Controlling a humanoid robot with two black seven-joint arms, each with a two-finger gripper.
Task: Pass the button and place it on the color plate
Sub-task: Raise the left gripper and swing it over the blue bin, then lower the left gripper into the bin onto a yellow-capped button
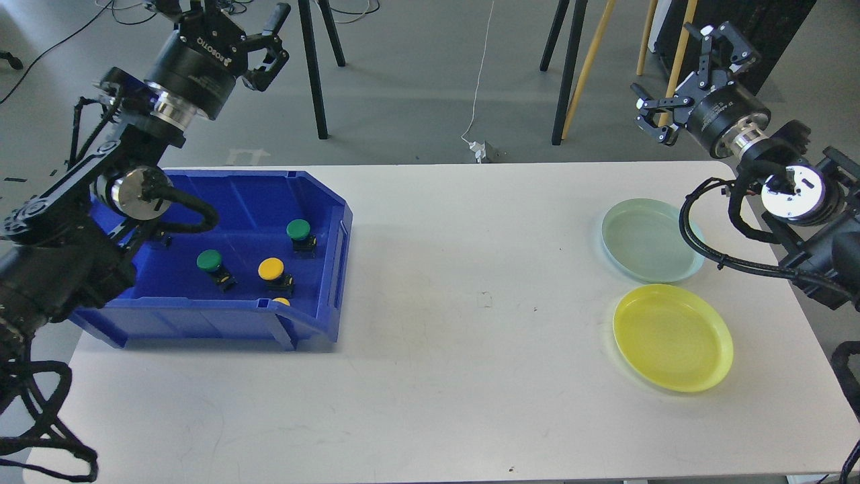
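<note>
A blue bin (248, 195) stands on the left of the white table. In it lie two green buttons (298, 230) (209, 261) and a yellow button (271, 269); another yellow button (282, 302) peeks over the front wall, mostly hidden. A pale green plate (650, 240) and a yellow plate (672, 336) lie at the right, both empty. My left gripper (235, 27) is open and empty, raised beyond the bin's far edge. My right gripper (685, 74) is open and empty, raised beyond the table's far right edge.
The white table (457, 323) spans the view. Tripod legs (312, 67) and stand legs (571, 67) rise from the floor behind the table. A cable and plug (480, 148) lie on the floor near the far edge.
</note>
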